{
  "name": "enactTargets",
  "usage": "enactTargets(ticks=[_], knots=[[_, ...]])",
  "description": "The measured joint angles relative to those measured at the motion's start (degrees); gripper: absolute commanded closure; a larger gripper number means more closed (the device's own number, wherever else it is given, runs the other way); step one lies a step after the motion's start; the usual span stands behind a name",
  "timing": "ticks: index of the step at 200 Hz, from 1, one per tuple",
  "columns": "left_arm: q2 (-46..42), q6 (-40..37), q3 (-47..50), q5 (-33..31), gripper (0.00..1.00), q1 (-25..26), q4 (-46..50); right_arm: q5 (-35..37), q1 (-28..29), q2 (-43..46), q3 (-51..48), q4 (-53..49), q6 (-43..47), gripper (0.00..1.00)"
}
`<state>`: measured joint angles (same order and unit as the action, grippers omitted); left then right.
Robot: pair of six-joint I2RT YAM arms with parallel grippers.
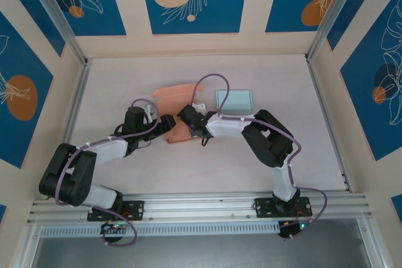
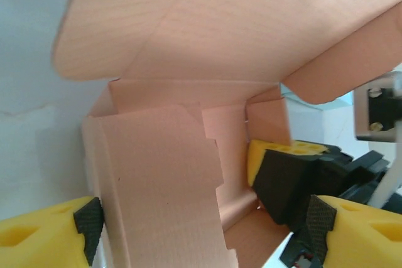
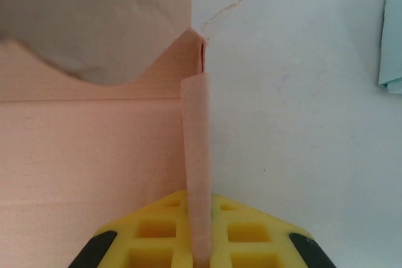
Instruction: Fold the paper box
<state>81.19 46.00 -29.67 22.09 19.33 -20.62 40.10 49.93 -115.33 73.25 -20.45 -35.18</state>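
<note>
Judging progress, I rate the paper box (image 1: 171,96) partly folded: it lies mid-table with walls raised and flaps loose. My right gripper (image 3: 201,246) pinches one upright side flap. My left gripper (image 2: 204,230) stands released, straddling another panel. Tucking and closing remain, by my estimate.

A white table (image 1: 119,76) spreads under and around the jaws. Beyond them rise cream walls (image 1: 125,4) bearing blue panels (image 1: 220,10) with orange discs, framed by aluminium posts (image 1: 53,14).
</note>
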Motion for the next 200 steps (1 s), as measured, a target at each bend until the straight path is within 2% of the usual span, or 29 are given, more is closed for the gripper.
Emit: enactTargets(ticks=[57, 137, 170, 200], knots=[[0.31, -2.29, -1.11, -2.47, 0.39, 1.40, 2.69, 0.02, 0.33, -0.76, 1.22, -0.74, 0.00, 1.00], [2.99, -10.43, -6.40, -9.79, 0.45, 3.87, 12.63, 0.02, 0.37, -1.01, 1.64, -1.18, -0.42, 1.00], [2.99, -12.63, -7.28, -12.76, 0.58, 4.48, 15.69, 0.04, 0.37, -1.01, 1.66, -1.20, -0.42, 1.00], [2.99, -14.16, -7.58, -14.12, 0.64, 5.07, 16.90, 0.02, 0.37, -1.01, 1.70, -1.20, -0.42, 1.00]])
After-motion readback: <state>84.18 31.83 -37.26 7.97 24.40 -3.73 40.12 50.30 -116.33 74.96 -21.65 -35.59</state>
